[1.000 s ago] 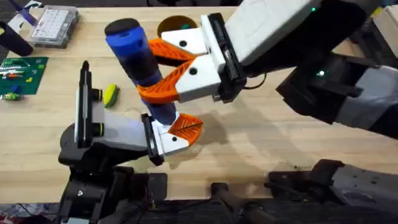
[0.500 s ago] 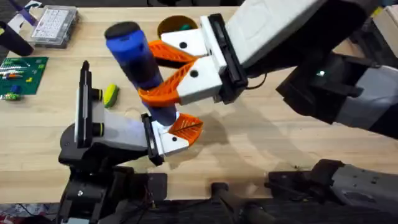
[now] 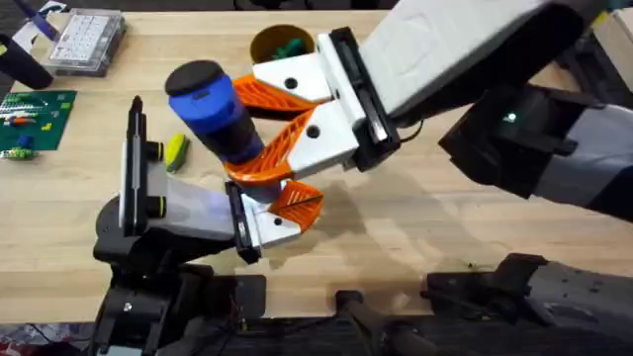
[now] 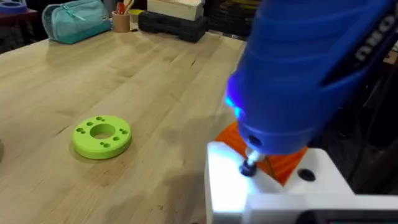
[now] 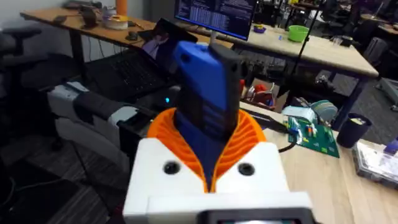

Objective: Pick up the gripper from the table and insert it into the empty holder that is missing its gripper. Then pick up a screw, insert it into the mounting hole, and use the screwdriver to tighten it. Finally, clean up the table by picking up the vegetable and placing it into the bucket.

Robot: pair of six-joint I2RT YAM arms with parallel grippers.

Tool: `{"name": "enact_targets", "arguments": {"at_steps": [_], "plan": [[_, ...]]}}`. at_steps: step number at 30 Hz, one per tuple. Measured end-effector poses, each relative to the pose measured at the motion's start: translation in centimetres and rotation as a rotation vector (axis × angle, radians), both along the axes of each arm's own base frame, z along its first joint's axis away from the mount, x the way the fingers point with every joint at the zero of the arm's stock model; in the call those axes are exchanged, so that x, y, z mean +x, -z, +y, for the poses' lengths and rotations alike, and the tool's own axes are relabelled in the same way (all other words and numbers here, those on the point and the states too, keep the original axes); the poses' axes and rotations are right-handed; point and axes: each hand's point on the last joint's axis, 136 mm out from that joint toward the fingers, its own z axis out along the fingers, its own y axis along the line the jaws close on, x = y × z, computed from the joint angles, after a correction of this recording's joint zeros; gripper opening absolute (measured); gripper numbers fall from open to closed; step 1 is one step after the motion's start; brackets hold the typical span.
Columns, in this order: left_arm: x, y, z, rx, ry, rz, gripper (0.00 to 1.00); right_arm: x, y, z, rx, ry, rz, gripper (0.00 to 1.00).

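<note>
Reaching across from right side, right gripper (image 3: 259,133) pinches blue screwdriver (image 3: 216,117) between orange pads, tilted, bit down on white block of gripper (image 3: 282,213) seated in holder (image 3: 168,213). Bucket (image 3: 281,44) at far edge behind. Vegetable (image 3: 176,150) lies just beside holder, left of screwdriver.

A robotics or electronics lab is indicated: a light wooden workbench (image 3: 445,227) is seen, on which a green printed circuit board (image 3: 35,119) and a clear plastic parts organiser box (image 3: 87,40) are laid, while a lit computer monitor (image 5: 214,15) is seen behind.
</note>
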Motion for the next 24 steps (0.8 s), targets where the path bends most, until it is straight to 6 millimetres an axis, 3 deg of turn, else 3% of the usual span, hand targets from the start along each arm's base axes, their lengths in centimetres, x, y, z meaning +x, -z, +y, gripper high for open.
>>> {"name": "enact_targets", "arguments": {"at_steps": [24], "plan": [[0.0,0.0,0.0,0.000,0.002,0.000,0.016,2.8,0.2,0.6,-0.037,0.151,0.146,0.027]]}}
